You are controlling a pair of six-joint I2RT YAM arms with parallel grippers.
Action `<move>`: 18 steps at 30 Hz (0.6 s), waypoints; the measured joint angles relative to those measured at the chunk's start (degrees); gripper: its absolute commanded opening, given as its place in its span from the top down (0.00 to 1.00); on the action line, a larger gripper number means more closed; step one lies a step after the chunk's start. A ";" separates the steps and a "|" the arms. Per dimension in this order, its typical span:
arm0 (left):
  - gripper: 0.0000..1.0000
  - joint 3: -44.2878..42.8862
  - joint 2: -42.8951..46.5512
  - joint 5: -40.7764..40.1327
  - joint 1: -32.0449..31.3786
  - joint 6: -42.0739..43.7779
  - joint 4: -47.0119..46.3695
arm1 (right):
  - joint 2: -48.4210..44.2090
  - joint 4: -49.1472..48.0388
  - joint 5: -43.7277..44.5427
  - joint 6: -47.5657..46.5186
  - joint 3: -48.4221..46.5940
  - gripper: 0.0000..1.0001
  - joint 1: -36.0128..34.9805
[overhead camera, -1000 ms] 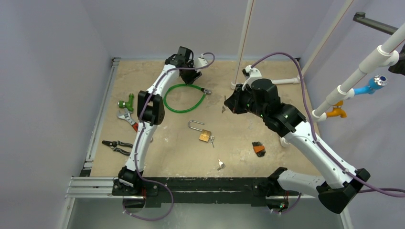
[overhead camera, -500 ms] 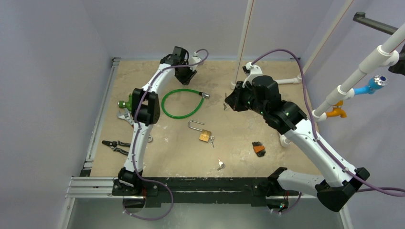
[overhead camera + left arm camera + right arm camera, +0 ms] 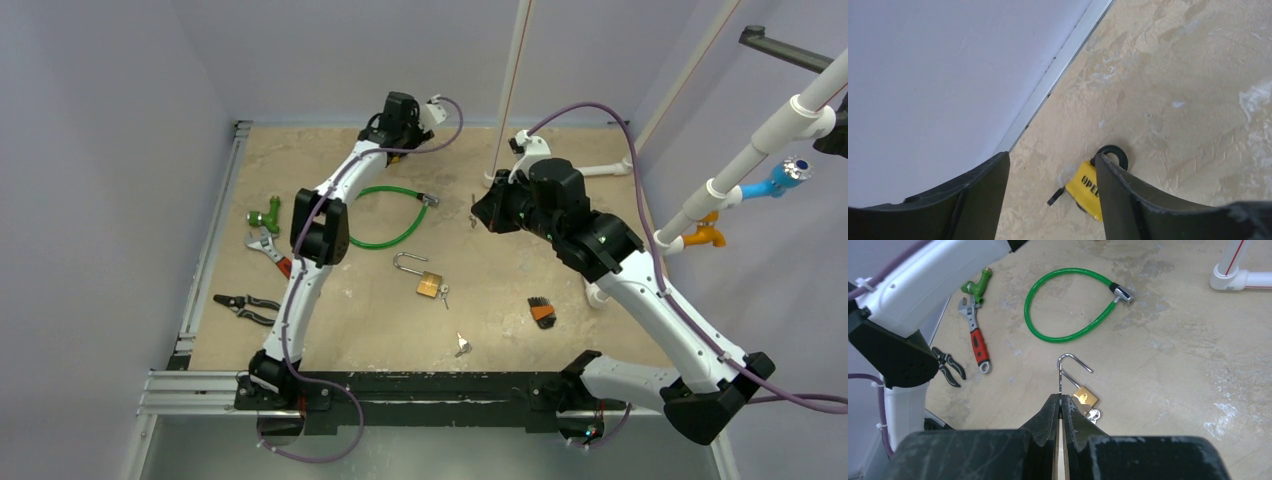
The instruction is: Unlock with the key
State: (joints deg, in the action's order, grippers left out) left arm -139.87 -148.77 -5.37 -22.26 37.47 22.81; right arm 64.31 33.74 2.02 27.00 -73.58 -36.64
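Note:
My right gripper (image 3: 476,212) is shut on a thin silver key (image 3: 1061,382), seen edge-on past its fingertips (image 3: 1061,399), and holds it above the table. A brass padlock (image 3: 429,284) with a raised steel shackle lies mid-table, and shows below the key in the right wrist view (image 3: 1085,397). A green cable lock (image 3: 391,217) lies further back. My left gripper (image 3: 398,118) is open at the back wall. Between its jaws (image 3: 1052,159) lies a small yellow padlock (image 3: 1086,186) with a black shackle, partly hidden by the right finger (image 3: 1120,195).
More keys (image 3: 462,345) lie near the front edge, and a small orange-and-black tool (image 3: 541,312) to their right. A wrench (image 3: 268,249), pliers (image 3: 244,306) and a green fitting (image 3: 264,216) lie at the left. White pipes (image 3: 590,170) stand at the back right.
My left gripper has left the cable lock's end and moved back to the rear wall. The cable lock shifted a little. My right gripper moved slightly back with the key.

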 measured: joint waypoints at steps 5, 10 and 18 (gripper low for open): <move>0.89 -0.17 -5.01 -5.07 -1.73 10.16 -8.07 | -0.94 -0.83 0.00 -0.07 0.31 1.00 0.42; 1.00 -0.44 -10.05 -5.53 -0.57 21.14 -11.72 | -1.49 -1.22 0.00 -0.13 0.72 1.00 0.72; 1.00 -2.05 -11.10 -3.63 2.05 26.62 -8.81 | -1.88 -1.57 0.00 -0.28 1.18 1.00 1.22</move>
State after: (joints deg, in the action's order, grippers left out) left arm -141.93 -159.87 -8.99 -20.21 64.10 14.00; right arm 62.43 32.16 2.02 26.72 -72.40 -35.42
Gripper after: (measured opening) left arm 0.001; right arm 0.004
